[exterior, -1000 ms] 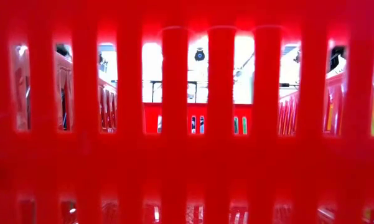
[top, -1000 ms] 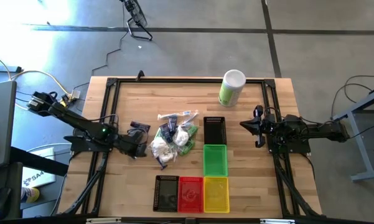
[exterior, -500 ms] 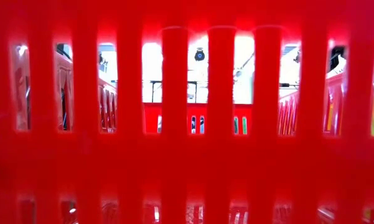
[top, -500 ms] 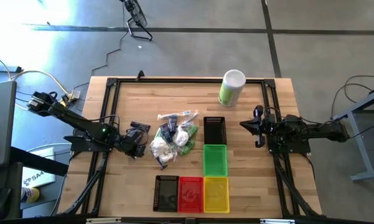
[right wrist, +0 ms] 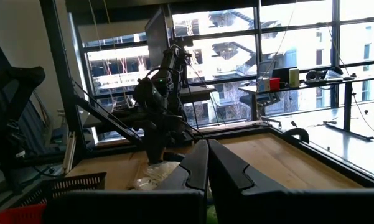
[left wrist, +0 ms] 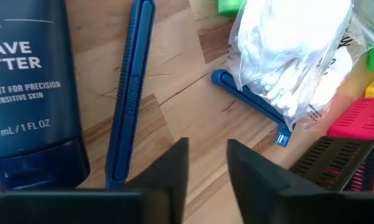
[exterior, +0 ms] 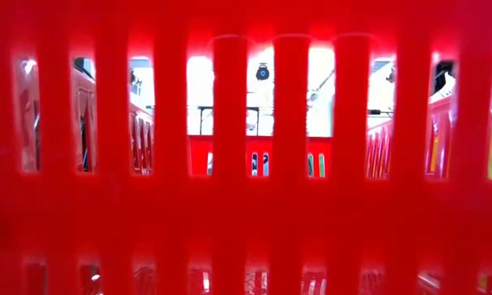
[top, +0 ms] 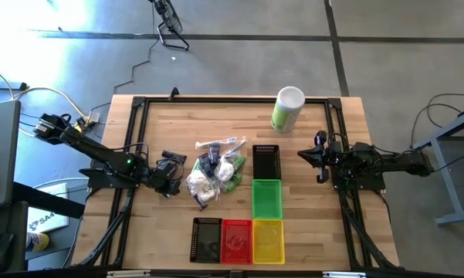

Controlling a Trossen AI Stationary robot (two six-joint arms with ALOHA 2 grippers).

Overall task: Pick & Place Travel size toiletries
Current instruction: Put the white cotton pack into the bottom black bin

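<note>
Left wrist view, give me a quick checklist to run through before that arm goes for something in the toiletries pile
1. Left end effector open with nothing between its fingers: ok, a narrow gap with bare wood showing through it.
2. Target within reach: ok, a blue razor lies flat just ahead, beside the dark blue shave butter tube.
3. Razor free of neighbours: ok, it is apart from the tube and from the clear bag of cotton swabs.
4. Second blue razor: not ok, partly under the bag.
5. Right end effector out of the way: ok, shut, at the table's right side.
6. Baskets empty: ok.
</note>
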